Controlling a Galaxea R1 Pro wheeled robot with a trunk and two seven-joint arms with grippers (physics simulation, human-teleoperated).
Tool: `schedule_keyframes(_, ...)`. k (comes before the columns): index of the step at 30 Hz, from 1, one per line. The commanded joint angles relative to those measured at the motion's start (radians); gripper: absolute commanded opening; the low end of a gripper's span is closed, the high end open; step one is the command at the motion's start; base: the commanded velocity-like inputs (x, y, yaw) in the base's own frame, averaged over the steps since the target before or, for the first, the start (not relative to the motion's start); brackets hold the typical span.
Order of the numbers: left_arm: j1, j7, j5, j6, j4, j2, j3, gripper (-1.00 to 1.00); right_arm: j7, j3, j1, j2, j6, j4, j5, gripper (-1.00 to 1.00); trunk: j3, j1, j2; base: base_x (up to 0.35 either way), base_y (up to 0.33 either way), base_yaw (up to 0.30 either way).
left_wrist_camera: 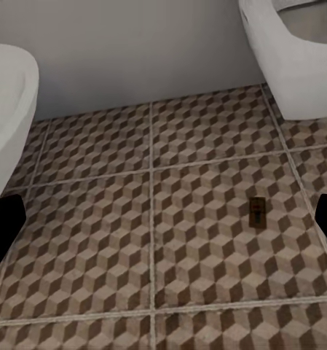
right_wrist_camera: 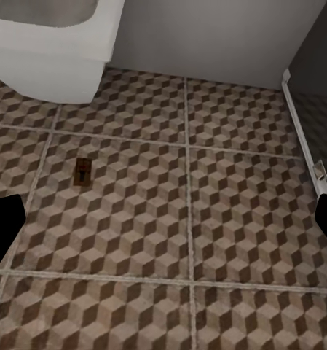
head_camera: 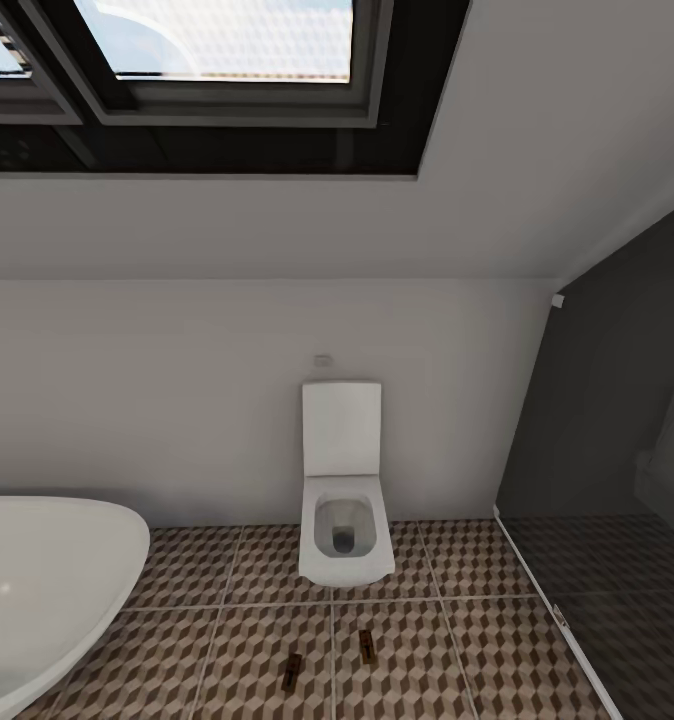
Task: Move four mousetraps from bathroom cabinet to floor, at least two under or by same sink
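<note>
The bathroom floor (head_camera: 477, 650) was laid in large square tiles with a brown-and-beige cube pattern and pale grout lines. Two mousetraps lay flat on it in front of the toilet (head_camera: 345, 540): one (head_camera: 366, 645) nearer the bowl, the other (head_camera: 293, 671) just beside it toward the bathtub (head_camera: 47, 590). They were near each other, not touching. A pale rail bounded the tiles along the foot of an upright dark glass panel.
</note>
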Motion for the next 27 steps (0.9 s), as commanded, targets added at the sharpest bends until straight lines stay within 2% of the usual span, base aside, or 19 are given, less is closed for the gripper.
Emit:
schedule_keyframes(1, 0.004, 0.006, 0.003, -0.012, 0.003, -0.001, -0.009, 1.0, -0.003, 0.006, 0.006, 0.001, -0.012, 0.001, 0.0, 1.0, -0.001, 0.001, -0.001, 0.0, 0.0, 0.0)
schedule_keyframes(4, 0.017, 0.006, 0.003, -0.037, 0.003, -0.001, -0.009, 1.0, -0.003, 0.006, 0.023, 0.005, -0.039, 0.001, 0.0, 1.0, -0.001, 0.001, -0.001, 0.0, 0.0, 0.0)
schedule_keyframes(9, 0.04, 0.008, 0.003, -0.037, 0.003, -0.003, -0.009, 1.0, -0.004, 0.006, 0.053, 0.019, -0.117, 0.001, 0.001, 1.0, -0.001, 0.001, -0.001, 0.0, 0.0, 0.0)
schedule_keyframes(12, 0.045, 0.008, 0.003, -0.037, 0.003, -0.004, -0.009, 1.0, -0.004, 0.006, 0.059, 0.023, -0.139, 0.001, 0.001, 1.0, -0.001, 0.001, -0.001, 0.0, 0.0, 0.0)
schedule_keyframes(27, 0.052, 0.011, 0.003, -0.037, 0.002, -0.01, -0.009, 1.0, -0.006, 0.005, 0.065, 0.032, -0.156, -0.001, 0.001, 1.0, -0.001, 0.001, -0.001, 0.0, 0.0, 0.0)
